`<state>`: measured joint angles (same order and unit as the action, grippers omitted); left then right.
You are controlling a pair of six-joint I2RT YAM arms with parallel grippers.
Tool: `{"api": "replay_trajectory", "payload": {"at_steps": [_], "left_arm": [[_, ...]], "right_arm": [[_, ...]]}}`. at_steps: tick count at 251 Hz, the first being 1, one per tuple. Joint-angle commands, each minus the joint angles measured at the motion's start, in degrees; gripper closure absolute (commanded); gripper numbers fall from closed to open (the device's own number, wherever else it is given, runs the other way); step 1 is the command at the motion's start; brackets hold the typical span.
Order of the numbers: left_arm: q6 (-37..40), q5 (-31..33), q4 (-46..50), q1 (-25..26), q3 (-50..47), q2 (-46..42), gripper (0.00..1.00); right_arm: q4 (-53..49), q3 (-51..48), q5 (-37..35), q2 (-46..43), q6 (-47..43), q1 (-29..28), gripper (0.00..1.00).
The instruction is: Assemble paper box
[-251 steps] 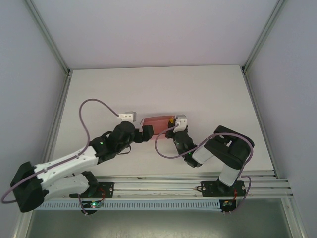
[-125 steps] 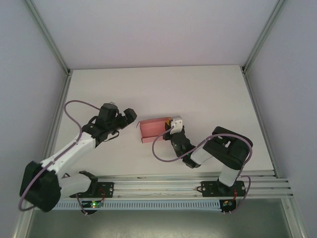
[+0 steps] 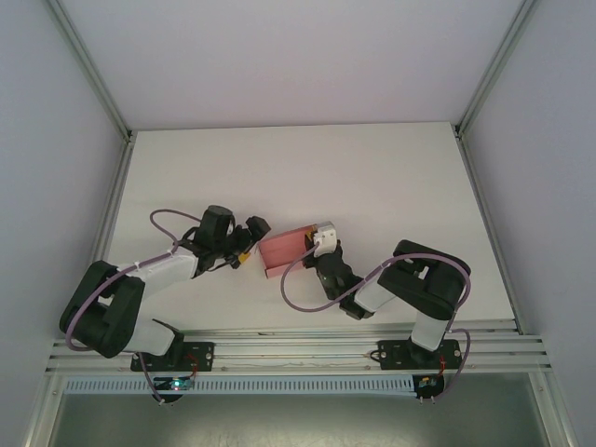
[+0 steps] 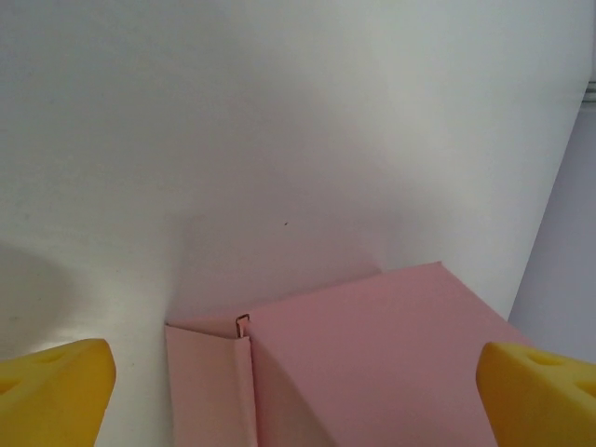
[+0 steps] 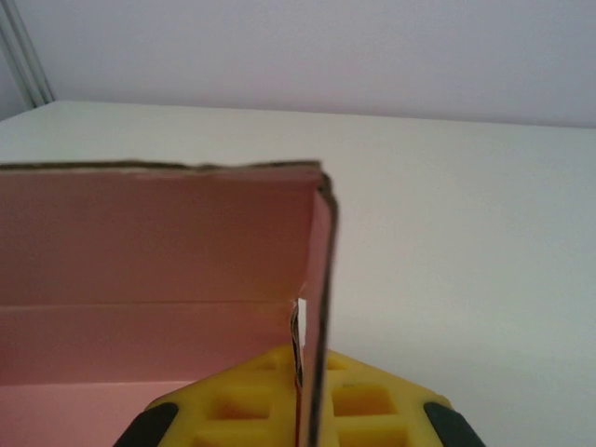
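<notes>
The pink paper box (image 3: 284, 246) lies on the white table (image 3: 372, 177), partly folded, with one long wall standing up. My right gripper (image 3: 322, 238) is shut on the box's right end wall. In the right wrist view the yellow pads (image 5: 372, 400) pinch that thin wall (image 5: 321, 279), and the box's inside (image 5: 149, 242) spreads to the left. My left gripper (image 3: 253, 238) stands open just left of the box. In the left wrist view its yellow fingertips (image 4: 56, 386) sit wide apart, with the box's corner and a folded flap (image 4: 209, 382) between and ahead of them.
Metal frame posts (image 3: 93, 74) and grey walls close in the table on the left, right and back. The arms' mounting rail (image 3: 298, 349) runs along the near edge. Purple cables (image 3: 307, 284) loop beside both wrists.
My left arm swung away to the left, then came back low with its open jaws facing the box's left end. The box and my right gripper shifted slightly left and turned.
</notes>
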<state>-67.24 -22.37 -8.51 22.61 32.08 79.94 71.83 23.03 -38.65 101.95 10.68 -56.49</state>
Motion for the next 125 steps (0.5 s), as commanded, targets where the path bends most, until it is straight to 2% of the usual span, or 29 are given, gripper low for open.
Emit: {"api": "replay_trajectory", "payload": {"at_steps": [1, 24, 52, 73, 105, 125], "left_arm": [[-2.10, -0.14, -4.43, 1.51, -1.29, -0.71, 0.03], [-1.49, 0.74, -4.04, 2.48, -1.38, -1.42, 0.07], [0.37, 1.71, -1.75, 2.72, -0.54, -2.27, 0.11], [1.12, 2.79, -0.55, 2.77, -0.51, -3.33, 0.12], [2.25, 4.17, 0.41, 3.05, -1.00, -4.66, 0.14], [2.46, 4.39, -0.43, 3.46, -1.64, -4.71, 0.16]], "right_arm": [[-7.73, 0.78, -1.15, 0.72, -0.40, -1.49, 0.90], [-11.33, 1.66, -1.22, -0.98, -0.11, -2.38, 0.83], [-14.53, 2.19, -2.04, -3.08, 0.27, -3.11, 0.80], [-16.68, 2.10, -1.87, -4.61, 1.38, -3.12, 0.69], [-20.84, 1.32, 0.38, -7.29, 3.82, -3.15, 0.62], [-24.03, 0.29, 2.24, -9.72, 5.89, -3.16, 0.53]]}}
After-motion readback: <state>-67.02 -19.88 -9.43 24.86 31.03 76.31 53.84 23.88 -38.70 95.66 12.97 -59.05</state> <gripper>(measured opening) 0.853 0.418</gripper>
